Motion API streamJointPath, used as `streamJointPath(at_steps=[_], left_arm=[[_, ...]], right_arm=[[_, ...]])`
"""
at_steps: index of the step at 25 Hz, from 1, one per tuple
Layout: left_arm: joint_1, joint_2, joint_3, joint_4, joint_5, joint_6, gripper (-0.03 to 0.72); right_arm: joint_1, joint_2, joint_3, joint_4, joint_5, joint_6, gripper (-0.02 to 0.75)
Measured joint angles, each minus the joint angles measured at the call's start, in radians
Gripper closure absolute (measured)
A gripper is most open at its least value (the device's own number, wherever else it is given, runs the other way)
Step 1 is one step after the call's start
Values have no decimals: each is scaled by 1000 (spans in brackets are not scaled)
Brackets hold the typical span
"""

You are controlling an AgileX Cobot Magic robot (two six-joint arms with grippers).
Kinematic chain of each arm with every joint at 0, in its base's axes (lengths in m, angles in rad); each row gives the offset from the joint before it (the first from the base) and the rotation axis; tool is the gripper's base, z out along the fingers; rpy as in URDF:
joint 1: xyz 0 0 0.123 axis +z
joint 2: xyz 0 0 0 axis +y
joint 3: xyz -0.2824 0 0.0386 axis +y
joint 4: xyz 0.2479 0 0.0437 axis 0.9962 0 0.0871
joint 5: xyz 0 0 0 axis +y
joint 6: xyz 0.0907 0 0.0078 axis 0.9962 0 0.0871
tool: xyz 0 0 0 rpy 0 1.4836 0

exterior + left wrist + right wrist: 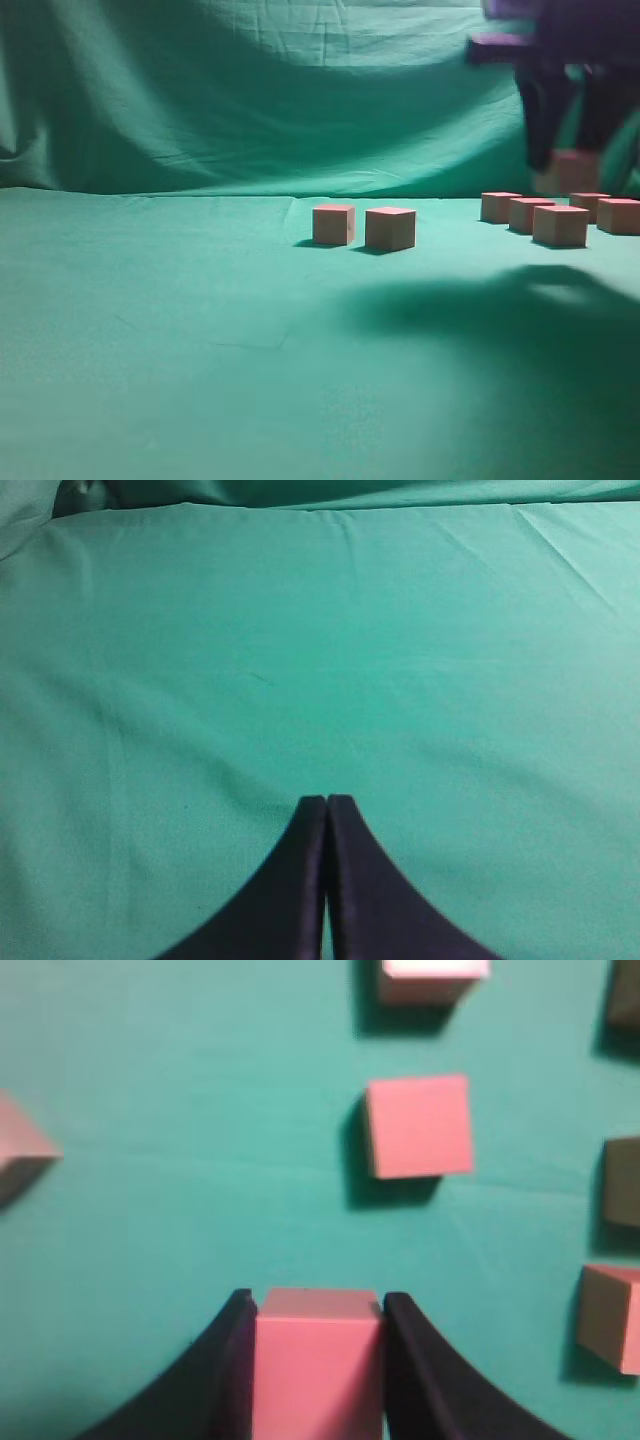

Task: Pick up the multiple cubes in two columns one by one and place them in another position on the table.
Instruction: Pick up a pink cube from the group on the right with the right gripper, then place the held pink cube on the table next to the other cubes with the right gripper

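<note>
Small, rigid and likely light, the held cube (pixel 318 1360) sits pinched by opposite flat sides in the right gripper (pixel 318 1310), above the cube cluster (pixel 560 224) at three o'clock; left gripper (pixel 326 802) shut, empty.

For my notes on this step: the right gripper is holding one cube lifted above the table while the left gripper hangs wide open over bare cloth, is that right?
Not quite: the left gripper is shut, its fingers pressed together over the bare cloth, as the left wrist view shows. The rest holds: the right gripper grips one cube lifted above the table.
</note>
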Motion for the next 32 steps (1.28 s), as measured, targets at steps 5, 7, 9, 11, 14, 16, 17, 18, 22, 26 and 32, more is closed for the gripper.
streamJointPath(at_steps=[5,7,9,11,14,16,17,18,22,26,32], left_arm=[[0,0,0,0,0,0,688],[0,0,0,0,0,0,688],[0,0,0,0,0,0,688],[0,0,0,0,0,0,688],[0,0,0,0,0,0,688],[0,0,0,0,0,0,688],[0,0,0,0,0,0,688],[0,0,0,0,0,0,688],[0,0,0,0,0,0,688],[0,0,0,0,0,0,688],[0,0,0,0,0,0,688]], right_arm=[[108,-44,-168,80,113,-141,472],[150,-34,-257,106,174,-159,472],[191,-5,-344,113,224,-168,472],[234,46,-441,117,263,-175,472],[290,144,-576,131,313,-191,472],[327,220,-660,138,345,-193,472],[340,264,-704,141,362,-194,472],[354,306,-745,142,377,-194,472],[381,445,-863,144,402,-178,472],[383,536,-929,141,403,-129,472],[383,583,-941,94,354,-65,472]])
